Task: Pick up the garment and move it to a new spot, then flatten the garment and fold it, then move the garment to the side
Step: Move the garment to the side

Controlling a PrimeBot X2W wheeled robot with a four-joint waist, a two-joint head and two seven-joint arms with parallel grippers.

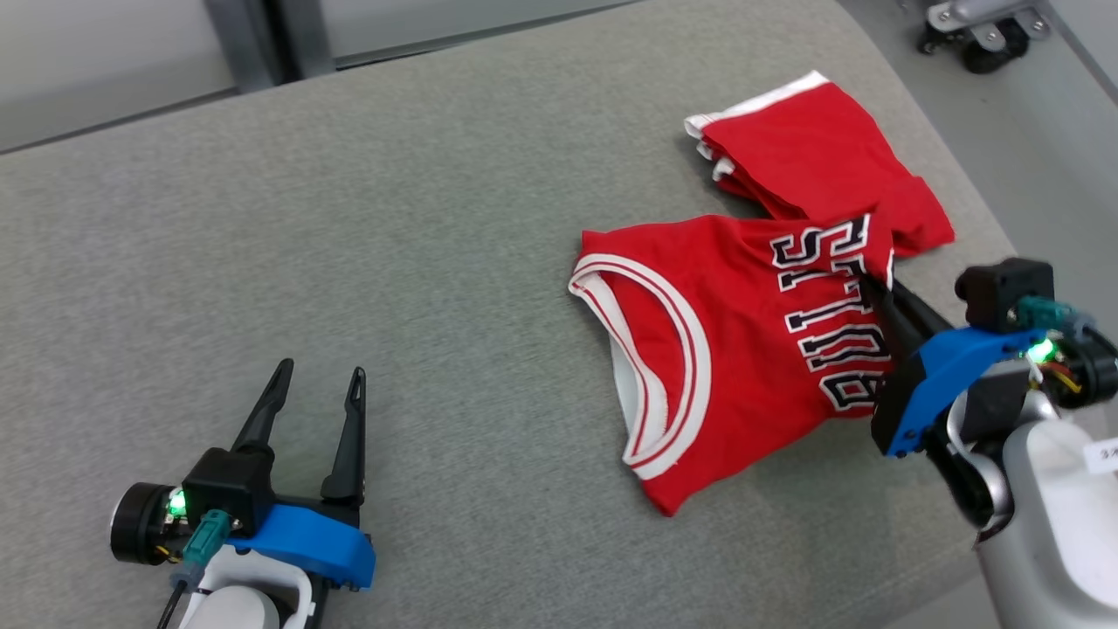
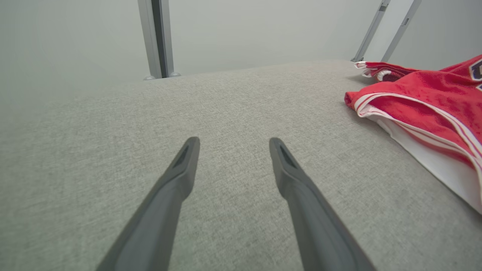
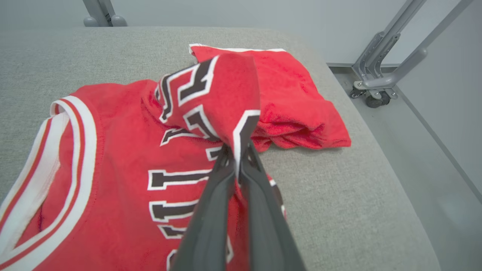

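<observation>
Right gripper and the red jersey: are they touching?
Touching. The right wrist view shows the right gripper shut on a raised fold of the red jersey, with the cloth pinched in its grip.

The garment (image 1: 725, 349) is made of finely meshed matt cloth. The table (image 1: 393, 218) is covered in coarse woven fabric. The left gripper (image 1: 320, 369) is fitted with fingers (image 2: 301, 203) of matt plastic.
</observation>
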